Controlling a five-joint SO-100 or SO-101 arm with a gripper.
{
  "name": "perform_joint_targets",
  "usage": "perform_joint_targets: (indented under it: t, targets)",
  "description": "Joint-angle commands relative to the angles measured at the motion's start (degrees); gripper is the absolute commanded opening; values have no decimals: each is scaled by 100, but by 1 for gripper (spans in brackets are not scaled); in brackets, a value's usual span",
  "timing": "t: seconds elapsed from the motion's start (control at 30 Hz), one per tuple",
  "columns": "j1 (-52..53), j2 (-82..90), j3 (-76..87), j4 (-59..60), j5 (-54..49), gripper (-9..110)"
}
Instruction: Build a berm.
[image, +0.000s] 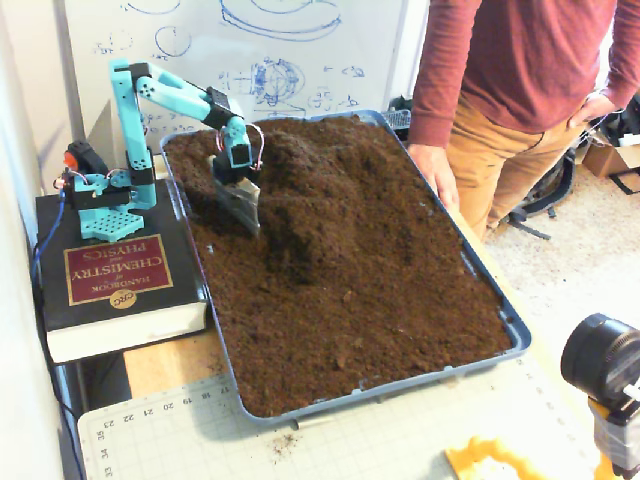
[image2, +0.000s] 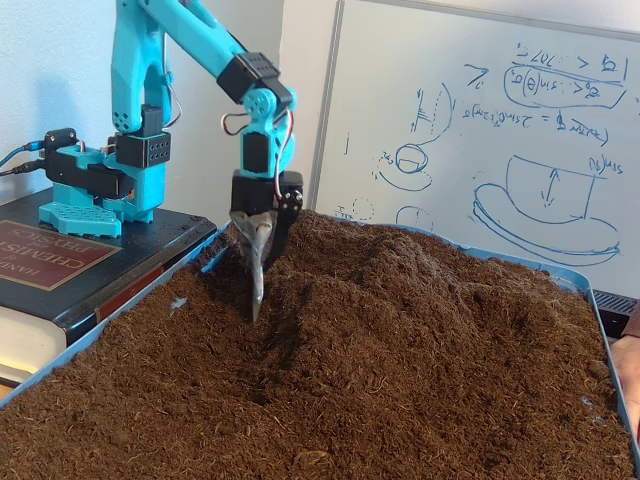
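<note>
Flat loose soil (image: 370, 330) nearest the camera in blue tray (image: 515, 330); berm (image: 320, 190) beyond, dark lumpy ridge with sloping sides toward tray's far end; gripper (image2: 255, 290) planted tip-down at berm's left flank, metal blade attached; opening hard to judge, tip half buried.

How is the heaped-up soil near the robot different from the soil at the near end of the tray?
The raised ridge of dark brown soil stands high with sloping sides, while the flat soil at the tray's near end lies low and level. The ridge has a shadowed furrow along its flank; the flat soil is evenly lit. The turquoise arm's gripper, holding a grey metal blade, digs in beside the ridge; nothing touches the flat soil. Both are the same loose brown soil in one blue tray.
</note>
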Motion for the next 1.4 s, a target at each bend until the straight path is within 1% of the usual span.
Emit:
perform_joint_targets:
  t: [0.0,0.1,0.2,0.4,0.6,0.77,1.13,1.37]
  targets:
    - [-149,-536,-932,-308,-18,0]
    - [-185,-1257,-1740,-396,123,0]
    - [-281,-1670,-2382,-387,492,0]
    - [-835,-1679,-3041,-325,1538,0]
    - [-1415,-1389,-3516,413,2285,0]
    - [-1696,-1257,-3718,958,2355,0]
    - [-1661,-1230,-4438,1055,2399,0]
    - [-1608,-1301,-4755,1055,2672,0]
